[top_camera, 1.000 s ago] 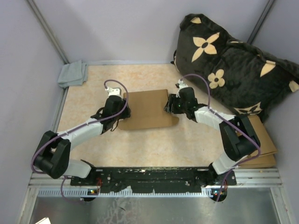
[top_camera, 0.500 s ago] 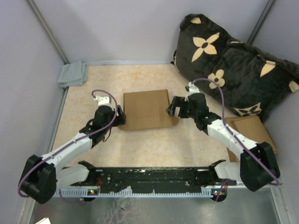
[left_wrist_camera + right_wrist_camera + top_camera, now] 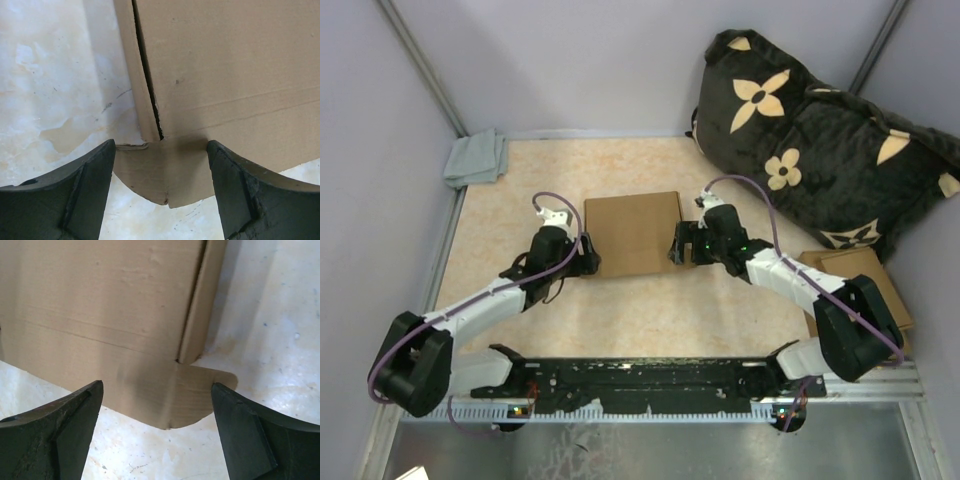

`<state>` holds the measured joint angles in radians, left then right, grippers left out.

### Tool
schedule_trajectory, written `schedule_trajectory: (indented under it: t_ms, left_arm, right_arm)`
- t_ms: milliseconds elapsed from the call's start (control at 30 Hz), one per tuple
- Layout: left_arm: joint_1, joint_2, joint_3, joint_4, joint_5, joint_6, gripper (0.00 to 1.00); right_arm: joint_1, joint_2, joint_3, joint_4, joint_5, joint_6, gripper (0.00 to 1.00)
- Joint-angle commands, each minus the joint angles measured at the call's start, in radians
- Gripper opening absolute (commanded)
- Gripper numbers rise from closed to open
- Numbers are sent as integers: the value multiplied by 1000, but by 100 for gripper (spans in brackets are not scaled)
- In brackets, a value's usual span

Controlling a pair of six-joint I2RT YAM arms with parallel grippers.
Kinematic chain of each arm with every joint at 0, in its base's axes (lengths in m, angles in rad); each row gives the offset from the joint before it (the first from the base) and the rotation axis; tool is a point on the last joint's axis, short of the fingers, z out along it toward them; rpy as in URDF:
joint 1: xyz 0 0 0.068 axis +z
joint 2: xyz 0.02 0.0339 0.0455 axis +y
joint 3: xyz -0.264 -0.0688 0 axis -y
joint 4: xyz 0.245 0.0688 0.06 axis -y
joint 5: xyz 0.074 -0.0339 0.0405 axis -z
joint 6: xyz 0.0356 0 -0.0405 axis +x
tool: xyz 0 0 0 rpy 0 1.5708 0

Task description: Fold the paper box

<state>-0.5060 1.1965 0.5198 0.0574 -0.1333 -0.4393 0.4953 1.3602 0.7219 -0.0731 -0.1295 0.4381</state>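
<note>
Paper box [image 3: 632, 235]: lies flat on the table [image 3: 650, 310], folded into a rectangle, directly ahead of both sets of jaws and between the two arms.
Left corner tab [image 3: 160, 180]: a rounded tab juts from the box's near left corner and sits in the gap between the left jaws, beneath them.
Left side flap [image 3: 131, 75]: a narrow strip folded along the box's edge, with a dark slit beside it; ahead of the left jaws.
Right corner tab [image 3: 200, 390]: a rounded tab at the near right corner, between the right jaws and nearer the outer one.
Left gripper [image 3: 588, 262]: jaws spread wide, grasping nothing; contact with the tab cannot be told.
Right gripper [image 3: 678, 250]: jaws released and wide, holding nothing.
Step, as judged: both arms are lined up on the near corner tabs, ready to pinch or lift them.
Risk one: closing on the thin tabs alone may crease or tear them at the fold line.
Risk two: a fingertip that catches the tab's edge may push the light box across the smooth table instead of getting under it.
Risk three: uneven lifting by the two arms may twist the sheet and spring the side flaps open.
Surroundings: a pile of cardboard pieces [image 3: 860, 285] and a dark flowered cushion [image 3: 810, 130] lie beyond the right arm; a grey cloth [image 3: 477, 158] lies well apart, past the left jaws.
</note>
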Motion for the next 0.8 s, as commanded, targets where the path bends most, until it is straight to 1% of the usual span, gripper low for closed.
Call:
schedule_trajectory:
  t_ms: [0, 100, 400, 500, 767]
  left_arm:
    - [0, -5, 15, -13, 62, 10, 80]
    - [-2, -18, 4, -10, 81, 12, 80]
    - [-4, -49, 3, -95, 92, 13, 79]
    - [-6, -64, 3, -111, 108, 0, 79]
    - [-7, -112, 8, -175, 119, -27, 79]
  right_arm:
    - [59, 23, 83, -19, 40, -44, 88]
    - [72, 29, 80, -33, 44, -46, 87]
    - [74, 18, 53, -35, 38, -42, 85]
    - [74, 17, 50, -28, 14, -41, 84]
    - [75, 2, 44, -38, 9, -46, 83]
